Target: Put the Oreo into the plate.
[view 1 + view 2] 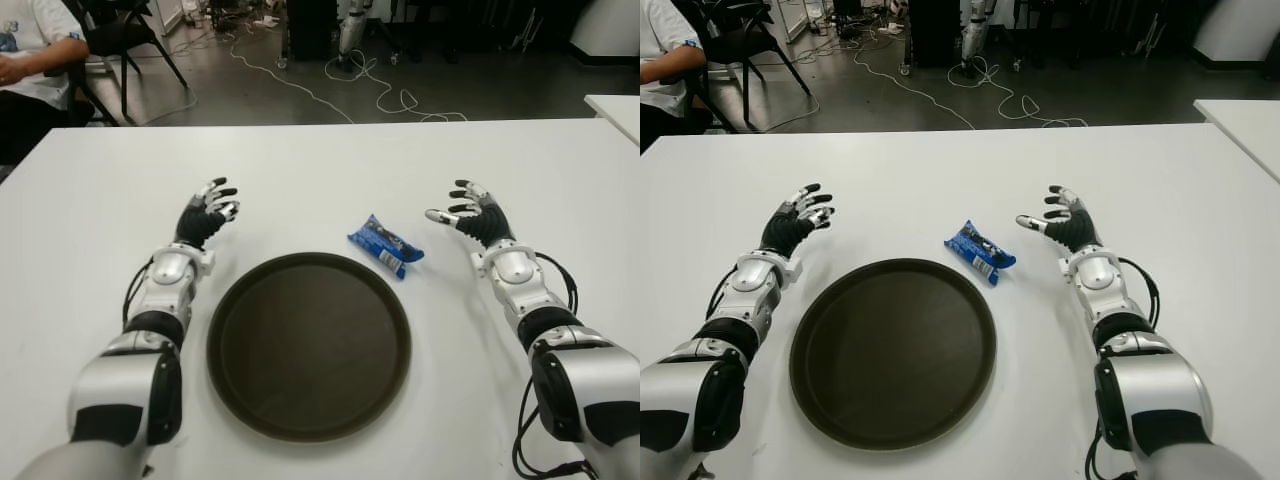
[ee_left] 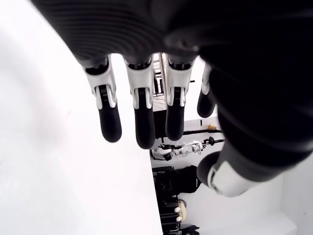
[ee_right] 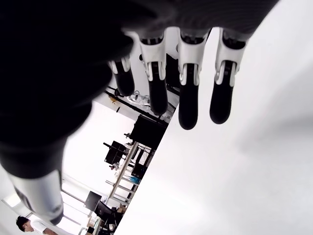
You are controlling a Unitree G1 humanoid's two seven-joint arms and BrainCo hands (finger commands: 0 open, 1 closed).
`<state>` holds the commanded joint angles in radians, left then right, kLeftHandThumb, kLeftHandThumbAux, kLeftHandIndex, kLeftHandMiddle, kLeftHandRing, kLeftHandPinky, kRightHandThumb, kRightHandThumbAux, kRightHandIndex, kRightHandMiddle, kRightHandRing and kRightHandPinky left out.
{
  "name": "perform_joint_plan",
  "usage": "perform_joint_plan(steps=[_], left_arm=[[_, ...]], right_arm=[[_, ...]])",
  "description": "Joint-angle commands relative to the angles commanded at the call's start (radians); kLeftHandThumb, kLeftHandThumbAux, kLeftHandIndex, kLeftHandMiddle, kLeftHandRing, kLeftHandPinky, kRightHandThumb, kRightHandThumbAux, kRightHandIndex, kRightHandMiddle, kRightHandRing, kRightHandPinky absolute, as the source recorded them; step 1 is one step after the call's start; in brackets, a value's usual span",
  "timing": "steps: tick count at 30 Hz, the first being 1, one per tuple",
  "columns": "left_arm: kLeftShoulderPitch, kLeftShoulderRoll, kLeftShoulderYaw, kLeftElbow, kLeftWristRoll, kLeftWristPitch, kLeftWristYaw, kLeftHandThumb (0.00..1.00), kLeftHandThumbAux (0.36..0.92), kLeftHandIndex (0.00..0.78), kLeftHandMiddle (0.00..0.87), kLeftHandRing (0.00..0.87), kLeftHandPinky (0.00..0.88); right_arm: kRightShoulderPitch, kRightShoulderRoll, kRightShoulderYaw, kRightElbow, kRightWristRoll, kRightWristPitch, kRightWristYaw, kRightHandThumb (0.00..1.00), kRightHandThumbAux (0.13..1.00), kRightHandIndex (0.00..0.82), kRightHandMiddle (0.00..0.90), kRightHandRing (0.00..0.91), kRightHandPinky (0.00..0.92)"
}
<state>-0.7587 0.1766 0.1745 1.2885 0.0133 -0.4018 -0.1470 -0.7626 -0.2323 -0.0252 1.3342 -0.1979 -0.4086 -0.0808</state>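
Two hands are up and neither holds anything, so your job now is the reach. Your right hand hovers with its fingers loosely spread, near the Oreo and on its right side; the left hand shows beyond the plate on its left, fingers likewise relaxed and apart. The Oreo is a small blue packet lying flat on the white table, just off the plate's far right rim and, as far as you can judge, not touching it.

Use the right hand, since it is the nearer one. Bring it across toward the packet and lower it so thumb and fingers straddle the packet's short width rather than its length; the wrapper lies at a slant, so turn the wrist to match. A flat foil packet probably slides on a smooth top, so close the fingers from both sides at once instead of pushing from one. Lift only enough to clear the raised rim, carry it a short way toward yourself and to the left, and let go over the plate's middle. Leave the left hand where it is, clear of the path.
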Motion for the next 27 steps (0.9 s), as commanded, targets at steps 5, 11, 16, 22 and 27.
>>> perform_joint_plan(steps=[5,11,16,22,27], left_arm=[[-0.003,0.0,-0.001,0.0,0.001,0.003,0.002,0.106,0.734,0.112,0.205,0.212,0.236],[-0.004,0.0,-0.002,0.0,0.003,0.0,0.005,0.104,0.73,0.115,0.207,0.214,0.24],[-0.006,0.002,-0.002,0.001,0.004,-0.002,0.002,0.102,0.728,0.111,0.201,0.211,0.233],[-0.007,0.004,-0.002,0.002,0.004,-0.001,-0.002,0.102,0.743,0.108,0.202,0.211,0.232],[-0.009,0.003,0.002,0.005,0.0,0.005,-0.006,0.106,0.739,0.109,0.203,0.212,0.236]], right_arm=[[-0.002,0.0,0.0,0.001,-0.001,0.001,-0.003,0.016,0.659,0.167,0.239,0.278,0.345],[-0.005,0.0,0.001,0.001,-0.002,0.006,-0.005,0.006,0.665,0.168,0.235,0.276,0.341],[-0.007,0.001,0.001,0.002,-0.001,0.01,-0.004,0.006,0.677,0.158,0.23,0.269,0.332],[-0.009,0.001,0.005,0.002,-0.006,0.008,-0.006,0.002,0.668,0.167,0.243,0.281,0.342],[-0.009,0.002,0.003,0.003,-0.002,0.007,-0.003,0.013,0.668,0.169,0.248,0.287,0.35]])
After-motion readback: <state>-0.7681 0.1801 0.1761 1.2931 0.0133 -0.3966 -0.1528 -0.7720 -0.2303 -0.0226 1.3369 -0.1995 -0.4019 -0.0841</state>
